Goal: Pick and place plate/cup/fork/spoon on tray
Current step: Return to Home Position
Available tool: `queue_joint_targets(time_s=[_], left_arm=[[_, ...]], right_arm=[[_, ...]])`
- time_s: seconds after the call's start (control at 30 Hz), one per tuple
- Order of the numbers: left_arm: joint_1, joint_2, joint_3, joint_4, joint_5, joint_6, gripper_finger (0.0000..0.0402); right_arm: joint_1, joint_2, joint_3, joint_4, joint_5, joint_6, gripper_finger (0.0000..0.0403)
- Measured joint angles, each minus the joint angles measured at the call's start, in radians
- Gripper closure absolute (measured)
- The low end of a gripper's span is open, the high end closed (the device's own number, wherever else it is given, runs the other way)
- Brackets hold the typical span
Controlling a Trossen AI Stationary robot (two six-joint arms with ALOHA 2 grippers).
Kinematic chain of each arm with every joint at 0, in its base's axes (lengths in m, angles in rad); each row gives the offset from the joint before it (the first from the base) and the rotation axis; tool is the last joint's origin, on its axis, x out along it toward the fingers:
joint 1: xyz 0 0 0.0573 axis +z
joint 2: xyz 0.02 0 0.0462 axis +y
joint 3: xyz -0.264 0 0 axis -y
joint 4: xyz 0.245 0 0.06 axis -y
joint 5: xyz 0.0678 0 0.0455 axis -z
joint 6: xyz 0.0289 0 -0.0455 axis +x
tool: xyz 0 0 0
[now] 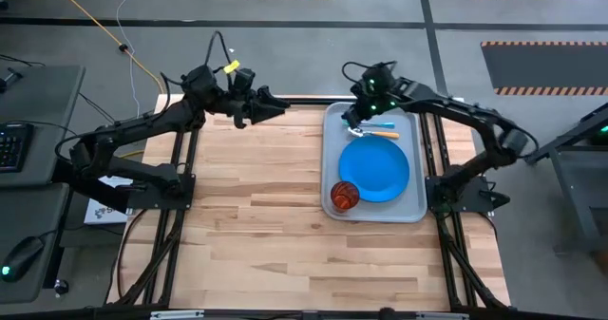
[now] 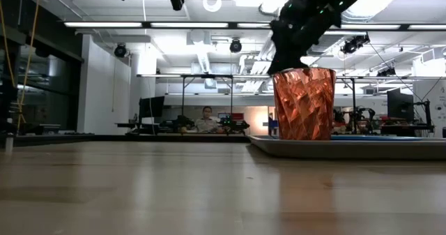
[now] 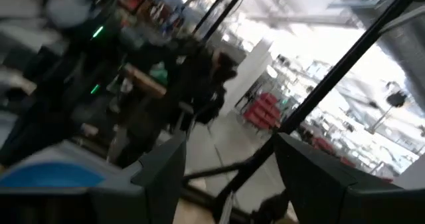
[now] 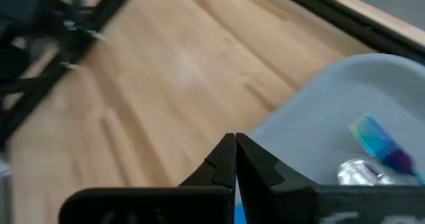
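Note:
The light grey tray [image 1: 416, 182] lies on the table's right side. On it rest the blue plate [image 1: 374, 168], the red-orange cup [image 1: 345, 196] standing upright at its near left corner, and the fork [image 1: 384, 125] and spoon [image 1: 378, 134] lying flat at its far end. The cup [image 2: 304, 104] also shows in the low view. My right gripper [image 1: 356, 119] is shut and empty above the tray's far left corner; in its wrist view [image 4: 234, 159] the fork's blue head [image 4: 378, 141] and the spoon's bowl [image 4: 357, 173] lie beside it. My left gripper [image 1: 278, 104] is open and empty, raised over the table's far edge.
Bare wooden table top [image 1: 256, 206] spreads left of the tray. Black frame rails [image 1: 180, 197] run along the table's sides. A person [image 2: 206, 119] sits far off in the room behind.

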Motion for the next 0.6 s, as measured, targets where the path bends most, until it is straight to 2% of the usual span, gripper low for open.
queue_joint_targets(time_s=[0.13, 0.2, 0.43, 0.5, 0.6], left_arm=[[-0.029, -0.015, 0.000, -0.136, -0.010, 0.060, 0.0212], [-0.052, -0.044, 0.000, -0.220, -0.058, 0.116, 0.0241], [-0.146, -0.218, -0.005, -0.543, -0.449, 0.378, 0.0386], [-0.169, -0.270, -0.038, -0.533, -0.505, 0.412, 0.0391], [-0.201, -0.354, -0.147, -0.397, -0.545, 0.400, 0.0390]], right_arm=[[0.023, -0.091, -0.046, 0.020, -0.011, 0.037, 0.0403], [0.034, -0.127, -0.064, 0.039, -0.012, 0.053, 0.0403], [0.049, -0.203, -0.106, 0.100, -0.009, 0.082, 0.0403], [0.049, -0.205, -0.106, 0.104, -0.011, 0.081, 0.0403], [0.049, -0.205, -0.106, 0.111, -0.023, 0.069, 0.0403]])
